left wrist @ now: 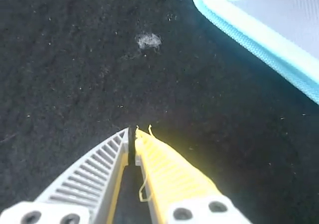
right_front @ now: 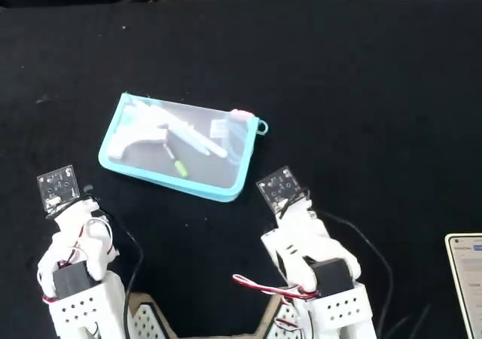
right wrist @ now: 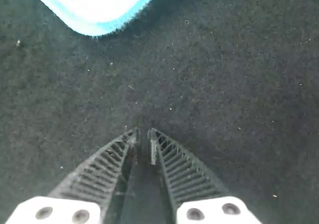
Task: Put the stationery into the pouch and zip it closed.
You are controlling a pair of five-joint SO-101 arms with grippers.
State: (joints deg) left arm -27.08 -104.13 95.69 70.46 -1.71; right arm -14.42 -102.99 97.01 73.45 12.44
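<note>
Light-blue-edged, clear-fronted zip pouch (right_front: 169,179) lies flat on the black cloth-covered desk (right_front: 361,90), left of centre in the high view, long axis tilted down toward the right. Stationery is inside it: white pen-like pieces (right_front: 162,128) across the upper half, and a small yellow-green piece (right_front: 181,168) near the lower edge. None lies loose on the cloth. The blue zip pull ring (right_front: 261,126) sticks out at the pouch's upper right corner, which suggests the zip has been run to its end, though the tooth line is too fine to confirm. Left hand (left wrist: 133,132), one white finger and one yellow, is clenched on nothing, tips together just above bare cloth, near the pouch's lower left corner but apart from it. Right hand (right wrist: 142,133), dark fingers, is likewise closed and empty, just short of the lower right corner. Both arms sit folded at the bottom edge, touching nothing, consistent with a finished task. A light-framed screen device (right_front: 467,279) lies at the lower right edge.
</note>
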